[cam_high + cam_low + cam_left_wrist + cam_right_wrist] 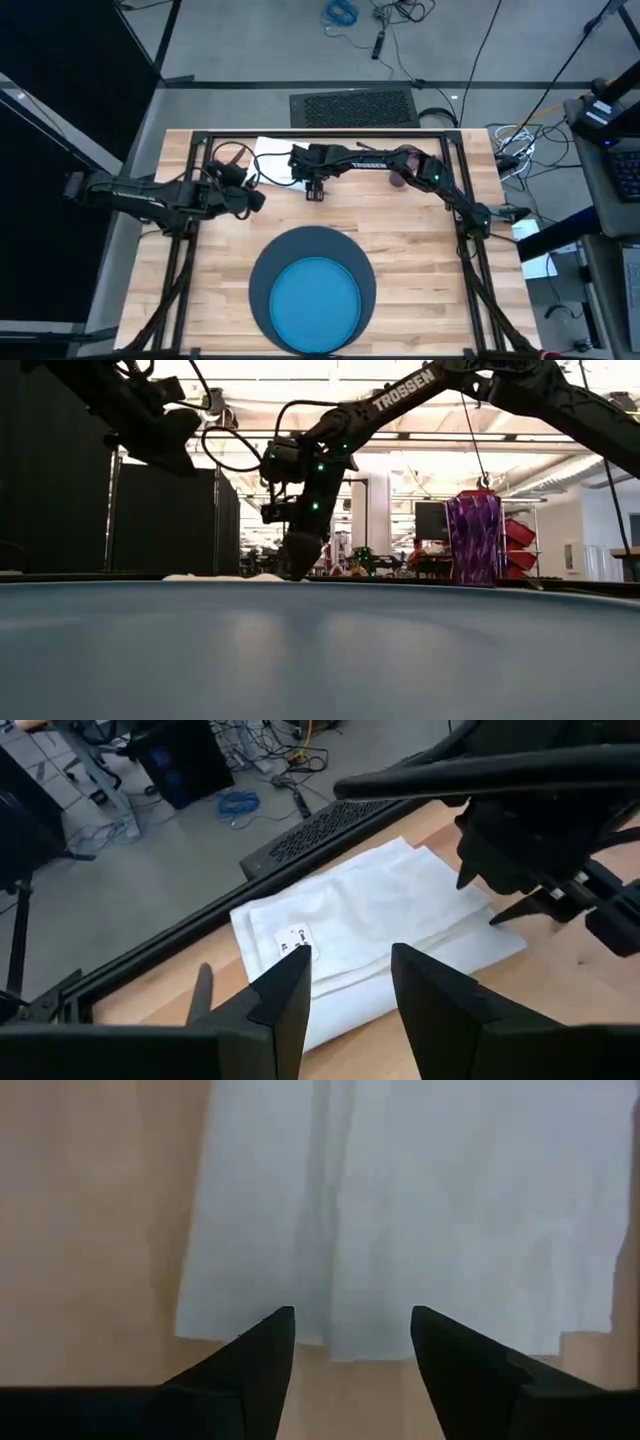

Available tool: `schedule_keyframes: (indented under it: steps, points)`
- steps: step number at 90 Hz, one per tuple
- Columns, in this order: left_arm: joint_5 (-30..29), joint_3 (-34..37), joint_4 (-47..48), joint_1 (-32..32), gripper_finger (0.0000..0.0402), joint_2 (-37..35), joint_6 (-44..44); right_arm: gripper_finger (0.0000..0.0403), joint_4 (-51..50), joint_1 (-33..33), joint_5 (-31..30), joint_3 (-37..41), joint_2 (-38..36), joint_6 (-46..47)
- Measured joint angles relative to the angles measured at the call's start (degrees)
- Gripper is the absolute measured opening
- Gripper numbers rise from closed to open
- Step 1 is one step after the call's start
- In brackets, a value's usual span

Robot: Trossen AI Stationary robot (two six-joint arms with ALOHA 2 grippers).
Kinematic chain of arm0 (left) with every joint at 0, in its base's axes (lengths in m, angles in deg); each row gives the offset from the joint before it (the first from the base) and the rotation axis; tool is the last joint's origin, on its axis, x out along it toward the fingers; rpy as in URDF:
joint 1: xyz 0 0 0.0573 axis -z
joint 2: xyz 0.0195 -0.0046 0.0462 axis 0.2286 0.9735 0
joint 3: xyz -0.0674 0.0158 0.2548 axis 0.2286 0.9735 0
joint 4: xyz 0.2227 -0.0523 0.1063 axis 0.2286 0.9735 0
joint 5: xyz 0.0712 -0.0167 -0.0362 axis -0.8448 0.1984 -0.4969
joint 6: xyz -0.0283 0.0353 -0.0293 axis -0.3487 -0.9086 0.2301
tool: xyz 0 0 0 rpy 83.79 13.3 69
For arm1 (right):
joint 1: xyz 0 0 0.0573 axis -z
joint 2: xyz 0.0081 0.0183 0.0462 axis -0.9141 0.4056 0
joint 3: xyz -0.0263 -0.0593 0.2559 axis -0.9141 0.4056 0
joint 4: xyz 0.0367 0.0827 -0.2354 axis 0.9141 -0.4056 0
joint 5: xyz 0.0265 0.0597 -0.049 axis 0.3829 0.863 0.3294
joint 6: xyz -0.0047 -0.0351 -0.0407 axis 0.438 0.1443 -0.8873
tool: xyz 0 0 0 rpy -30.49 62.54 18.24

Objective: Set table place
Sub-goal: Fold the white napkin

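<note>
the white napkin (pixel 272 160) lies at the upper middle of the table (pixel 420 250), its long side running left-right. the right gripper (pixel 315 193) hangs spread wide at its lower right edge, nearer than the open left gripper (pixel 252 190).

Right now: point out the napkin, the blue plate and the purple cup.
napkin (pixel 370 910), left wrist view, middle of the folded white cloth.
blue plate (pixel 315 303), high view, centre of its face.
purple cup (pixel 472 540), low view, mid side wall.
</note>
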Motion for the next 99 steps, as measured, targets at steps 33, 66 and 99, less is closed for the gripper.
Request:
schedule_keyframes:
  steps: [33,66,99]
  points:
    - [1.67,0.0,0.14,0.0,0.0127,0.0,0.09,0.0154,-1.21,-0.13,-1.07,-0.01,0.0,1.12]
    - [1.71,0.0,0.12,0.0,0.0127,0.0,0.13,0.014,-0.32,-0.07,-2.08,-0.01,0.19,1.88]
    - [1.74,0.0,0.12,0.0,0.0127,0.0,0.13,0.001,1.23,-0.86,0.76,-0.31,2.4,1.22]
